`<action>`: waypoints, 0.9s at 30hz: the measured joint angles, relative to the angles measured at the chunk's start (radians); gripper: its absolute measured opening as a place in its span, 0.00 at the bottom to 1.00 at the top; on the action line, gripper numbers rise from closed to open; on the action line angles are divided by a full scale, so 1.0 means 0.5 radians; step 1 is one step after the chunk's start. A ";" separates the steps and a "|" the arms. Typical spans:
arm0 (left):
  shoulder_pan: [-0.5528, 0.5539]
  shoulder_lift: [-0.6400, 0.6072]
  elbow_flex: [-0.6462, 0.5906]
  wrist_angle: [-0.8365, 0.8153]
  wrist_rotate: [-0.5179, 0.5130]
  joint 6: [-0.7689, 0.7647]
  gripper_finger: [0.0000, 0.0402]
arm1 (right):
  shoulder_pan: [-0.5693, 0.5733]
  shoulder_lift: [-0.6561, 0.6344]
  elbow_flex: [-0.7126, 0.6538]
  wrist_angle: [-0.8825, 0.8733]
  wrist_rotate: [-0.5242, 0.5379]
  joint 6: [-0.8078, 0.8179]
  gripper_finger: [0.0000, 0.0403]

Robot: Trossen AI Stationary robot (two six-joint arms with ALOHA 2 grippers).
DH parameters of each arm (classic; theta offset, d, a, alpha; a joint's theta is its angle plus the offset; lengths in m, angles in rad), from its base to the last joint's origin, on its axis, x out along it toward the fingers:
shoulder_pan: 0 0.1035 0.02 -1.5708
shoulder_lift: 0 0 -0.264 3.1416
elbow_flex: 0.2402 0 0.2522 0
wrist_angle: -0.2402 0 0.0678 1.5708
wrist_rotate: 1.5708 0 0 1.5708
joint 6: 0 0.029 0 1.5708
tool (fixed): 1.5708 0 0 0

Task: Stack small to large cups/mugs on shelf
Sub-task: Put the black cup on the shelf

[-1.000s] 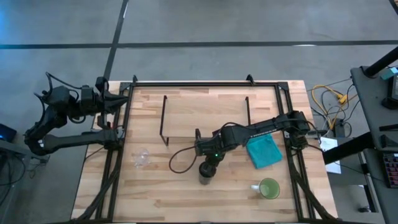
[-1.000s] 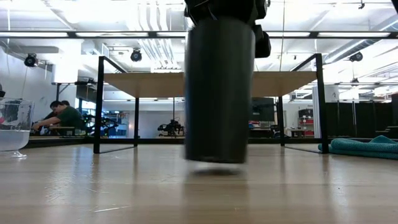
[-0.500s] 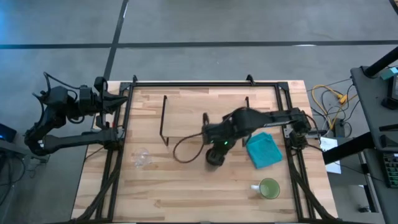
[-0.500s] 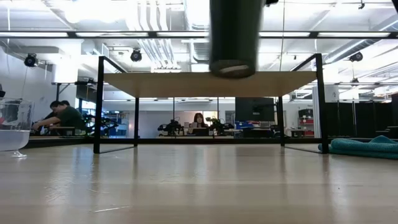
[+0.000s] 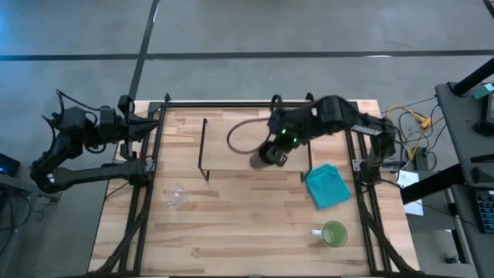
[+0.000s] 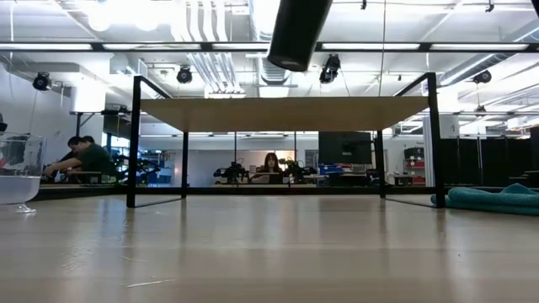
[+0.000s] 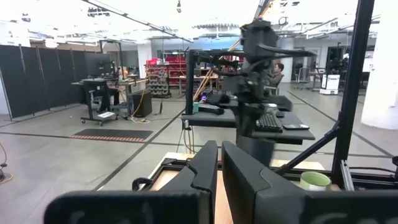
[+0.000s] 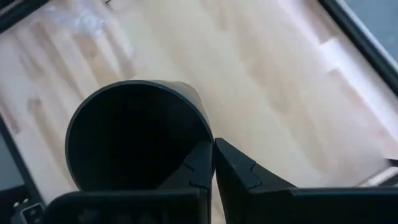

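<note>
The tall black cup (image 5: 266, 157) hangs in my right gripper (image 8: 213, 163), in the air above the right part of the shelf (image 5: 231, 147). In the low view the black cup (image 6: 296, 32) is tilted, higher than the shelf's light board (image 6: 282, 114). The clear glass cup (image 5: 176, 197) stands on the table left of the shelf. The light-green mug (image 5: 333, 233) stands near the near right corner. My left gripper (image 7: 219, 167) is shut and waits off the table's left edge (image 5: 147, 123). My right gripper holds the black cup by its rim wall (image 8: 205, 138), pinched with one finger (image 8: 198, 163) inside the mouth and one (image 8: 239, 171) outside. It comes from above. The cup is lifted clear, hanging tilted below the fingers over the shelf.
A blue cloth (image 5: 327, 187) lies on the table right of the shelf, also seen in the low view (image 6: 497, 200). The shelf's black wire legs (image 6: 133, 143) stand at its corners. A black frame (image 5: 255, 103) rims the table. People sit in the room behind (image 6: 84, 158).
My right gripper has raised the black cup off the table and carried it toward the far edge and slightly right, from in front of the shelf to above its right part. The cup has gone from upright to tilted.
</note>
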 joint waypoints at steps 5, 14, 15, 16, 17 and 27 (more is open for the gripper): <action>0.000 0.000 -0.002 0.010 0.000 0.000 0.03 | -0.132 -0.069 -0.080 -0.002 -0.001 -0.098 0.02; 0.000 0.000 -0.001 0.012 -0.001 0.000 0.03 | -0.258 -0.340 -0.349 0.001 -0.007 -0.141 0.02; 0.000 0.000 -0.001 0.013 -0.001 0.000 0.03 | -0.263 -0.378 -0.391 -0.001 -0.008 -0.129 0.02; 0.000 0.000 -0.002 0.014 -0.001 0.000 0.03 | -0.263 -0.420 -0.436 0.001 -0.009 -0.115 0.02; 0.000 0.000 -0.004 0.014 -0.003 0.000 0.03 | -0.263 -0.463 -0.487 0.001 -0.009 -0.100 0.02; 0.000 0.006 -0.006 0.085 -0.019 0.000 0.03 | -0.271 -0.684 -0.947 -0.002 -0.057 -0.038 0.02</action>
